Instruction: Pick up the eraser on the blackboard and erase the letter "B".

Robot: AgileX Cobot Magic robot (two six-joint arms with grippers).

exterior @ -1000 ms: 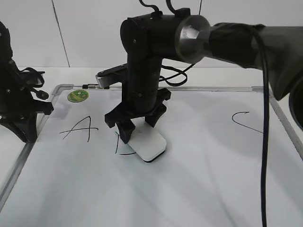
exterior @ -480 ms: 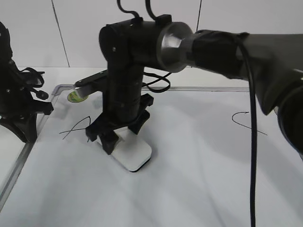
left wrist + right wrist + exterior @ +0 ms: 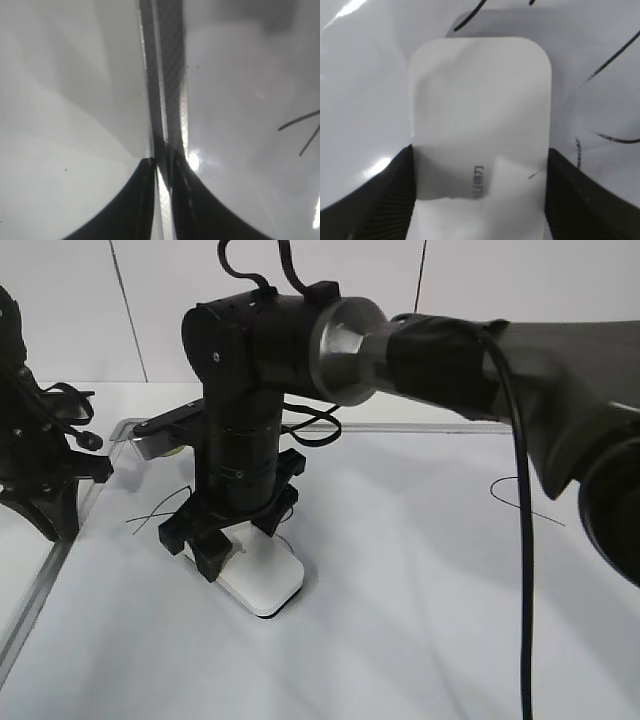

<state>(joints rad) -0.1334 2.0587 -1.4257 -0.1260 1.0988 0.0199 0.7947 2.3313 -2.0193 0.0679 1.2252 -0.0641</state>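
My right gripper (image 3: 225,552) reaches across to the left part of the blackboard (image 3: 420,620) and is shut on the eraser (image 3: 262,585), which lies flat on the board. In the right wrist view the jaws (image 3: 480,160) clamp the sides of the white eraser (image 3: 480,100), with its grey print between them. No whole letter "B" shows. A few thin black strokes (image 3: 615,139) lie beside the eraser, and I cannot tell which letter they belong to. My left gripper (image 3: 52,518) is shut on the board's left frame (image 3: 167,75).
Part of the letter "A" (image 3: 150,510) shows to the left of the right gripper. The letter "C" (image 3: 515,495) is at the far right of the board. The right arm hides the green sticker. The left arm's base stands outside the board's left edge.
My right gripper has slid the eraser left and toward the board's front. Thin black strokes still show beside the eraser. The left arm has not moved.
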